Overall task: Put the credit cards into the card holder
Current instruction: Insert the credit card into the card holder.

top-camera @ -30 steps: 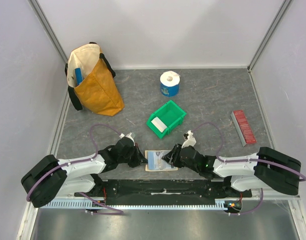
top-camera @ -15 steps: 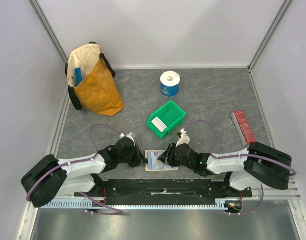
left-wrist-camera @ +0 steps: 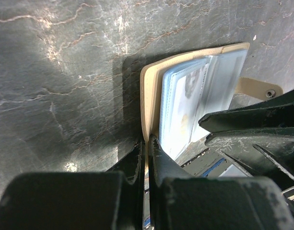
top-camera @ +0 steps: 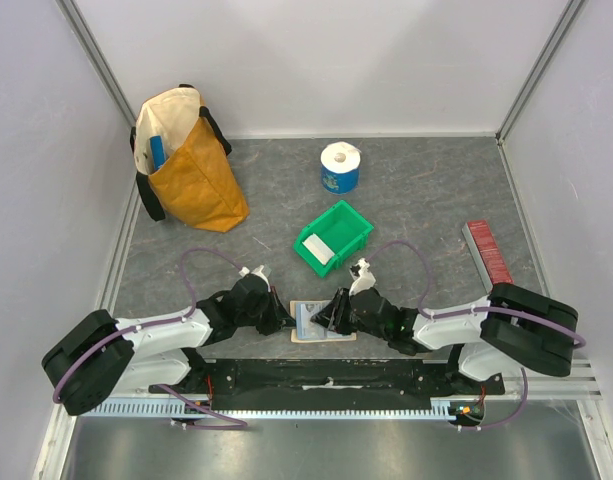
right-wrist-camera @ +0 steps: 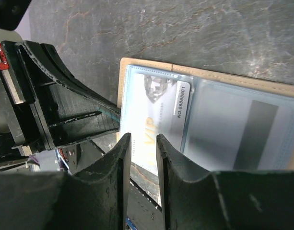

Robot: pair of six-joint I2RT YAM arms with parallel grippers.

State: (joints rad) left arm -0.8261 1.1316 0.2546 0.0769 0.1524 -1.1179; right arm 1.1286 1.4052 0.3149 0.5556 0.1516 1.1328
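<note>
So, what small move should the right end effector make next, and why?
Probably nudge the white VIP card slightly deeper into the card holder. The right end effector hovers over the card's near end, jaws slightly apart; the left end effector pinches the holder's tan cover; the card looks not fully seated.

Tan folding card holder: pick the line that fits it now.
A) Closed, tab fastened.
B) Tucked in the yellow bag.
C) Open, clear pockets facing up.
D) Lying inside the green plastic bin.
C: the tan folding card holder lies spread open with its clear pockets facing up, and the left claw is shut on its edge.
</note>
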